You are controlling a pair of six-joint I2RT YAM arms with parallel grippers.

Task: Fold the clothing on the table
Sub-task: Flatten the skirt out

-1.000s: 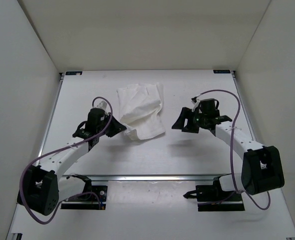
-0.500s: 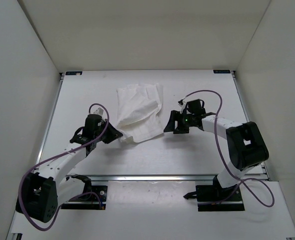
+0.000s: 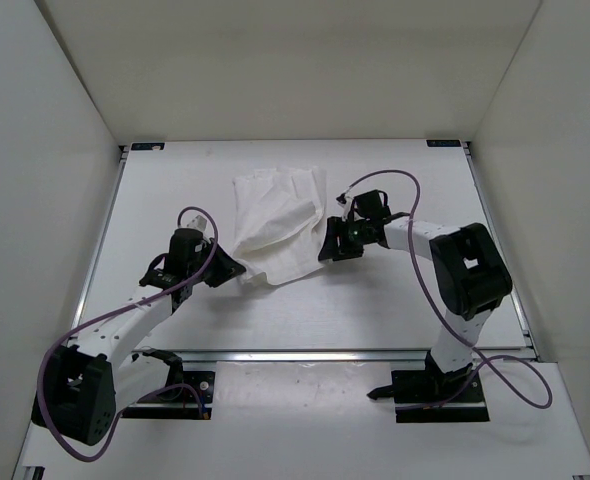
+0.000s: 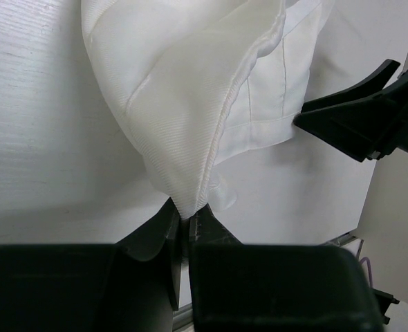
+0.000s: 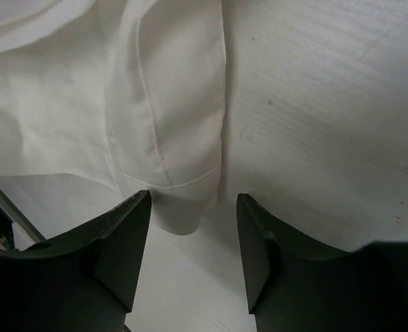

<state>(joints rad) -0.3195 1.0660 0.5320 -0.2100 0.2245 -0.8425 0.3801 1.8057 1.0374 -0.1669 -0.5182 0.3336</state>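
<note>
White garment (image 3: 278,222) mid-fold — left pincer (image 4: 184,218) clamps one near corner, right pincer (image 5: 193,202) gapes around the other, ungripped. Next — close it, lift both together.

In both wrist views the white garment (image 4: 190,90) runs off the top edge, so its far part is cut off. Its near corner vanishes between the left jaws. From above, the garment's right edge is hidden under the right jaws, and whether they touch it cannot be told.
</note>
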